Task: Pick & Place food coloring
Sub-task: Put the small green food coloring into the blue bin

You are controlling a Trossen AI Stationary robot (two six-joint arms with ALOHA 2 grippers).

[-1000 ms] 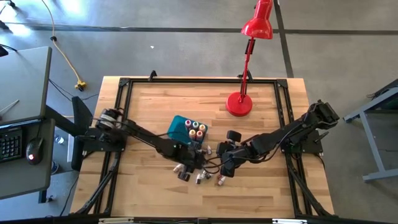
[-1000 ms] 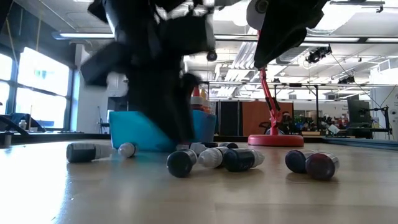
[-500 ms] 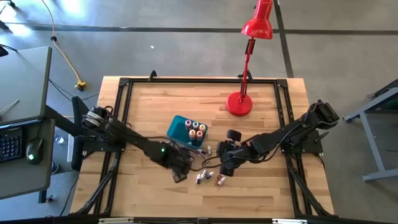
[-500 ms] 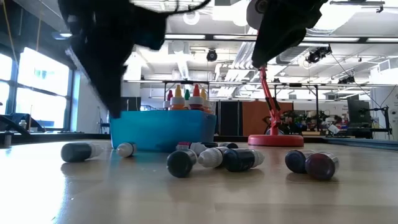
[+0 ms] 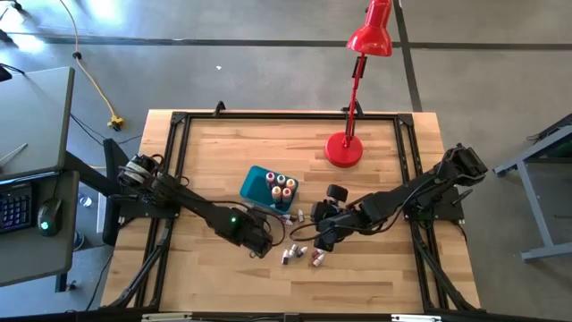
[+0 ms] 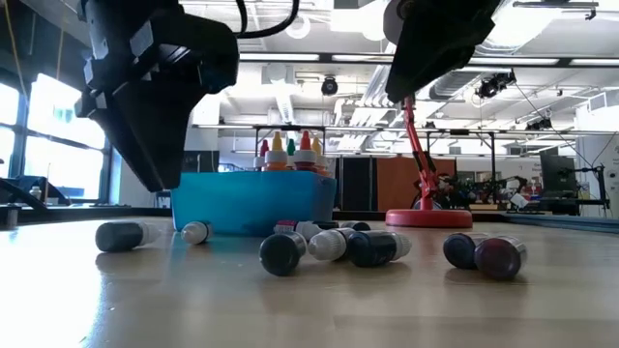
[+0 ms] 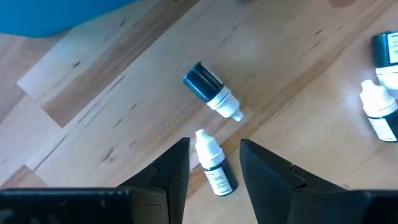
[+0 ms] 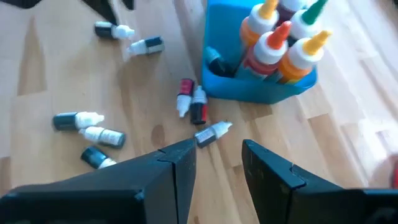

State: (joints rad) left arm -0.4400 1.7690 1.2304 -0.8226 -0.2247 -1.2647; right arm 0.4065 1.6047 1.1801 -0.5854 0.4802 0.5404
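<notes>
Several food coloring bottles [image 8: 280, 37] stand upright in the teal tub [image 8: 249, 90], which shows near the table's middle [image 5: 257, 183]. More bottles lie on their sides on the wood [image 5: 299, 255] [image 6: 329, 246] [image 8: 193, 106]. My left gripper [image 5: 259, 245] [image 6: 160, 179] hangs open above the table, left of the loose group. A white-capped bottle [image 7: 212, 167] lies on the table below the gap between its fingers, with a dark bottle [image 7: 210, 93] just beyond. My right gripper [image 5: 320, 240] [image 8: 217, 148] is open, raised above the loose bottles to the right of the tub.
A red desk lamp [image 5: 344, 148] stands on its round base at the table's far right [image 6: 426, 217]. A black frame rail [image 5: 286, 116] runs around the table's edge. Two bottles [image 6: 484, 253] lie apart toward the right. Bare wood stretches along the near edge.
My left gripper has risen from among the loose bottles beside the tub and moved toward the table's left edge. It now hangs clear above the wood. The dark bottle farthest left has slid a little toward the left. My right arm has kept still.
</notes>
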